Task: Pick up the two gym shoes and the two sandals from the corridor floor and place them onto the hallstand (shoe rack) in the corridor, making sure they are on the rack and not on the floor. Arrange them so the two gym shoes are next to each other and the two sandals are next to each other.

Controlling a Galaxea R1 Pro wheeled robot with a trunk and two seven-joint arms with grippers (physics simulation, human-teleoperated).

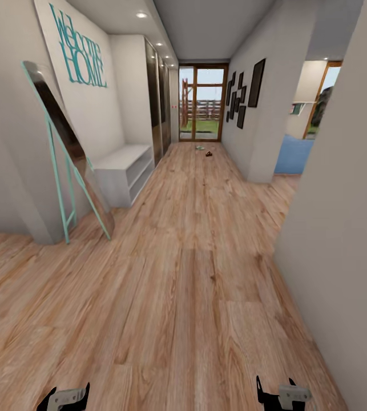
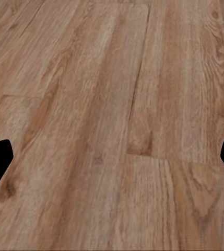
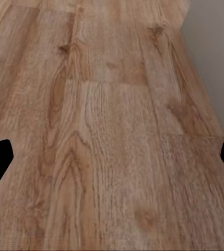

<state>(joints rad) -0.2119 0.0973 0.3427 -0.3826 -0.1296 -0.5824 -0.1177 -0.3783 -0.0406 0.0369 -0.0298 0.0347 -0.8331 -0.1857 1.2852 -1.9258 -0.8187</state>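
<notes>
- While the robot stood at the near end of the corridor, the corridor floor (image 1: 183, 285) filled the lower two thirds of the head view as bare wood-grain planks running toward a glazed door (image 1: 202, 103) at upper centre.
- The hallstand (image 1: 124, 171) stood against the left wall at centre left of the frame, a light grey bench with open shelves below. Nothing could be made out on its top or shelves.
- A leaning mirror (image 1: 63, 142) with a teal frame stood nearer the camera, just beside the hallstand. A dark wardrobe (image 1: 156, 100) stood beyond the hallstand.
- The shoes (image 1: 204, 150) appeared as small specks on the floor just short of the glazed door, slightly above frame centre. A pale speck and a dark speck lay close together. They were too small to tell gym shoes from sandals, or to count.
- The left gripper (image 1: 63, 398) and the right gripper (image 1: 279, 395) sat at the bottom edge of the head view, well apart from the shoes. Each wrist view showed two dark fingertips at opposite edges with bare floor between them, so both grippers were spread apart and held nothing.
- Judged step: approach, before any pick. None of the footwear appeared to be on the hallstand.
- Judged next move: drive the base down the corridor, past the hallstand, until the shoes lie within arm reach. Then identify each item before lowering a gripper.
</notes>
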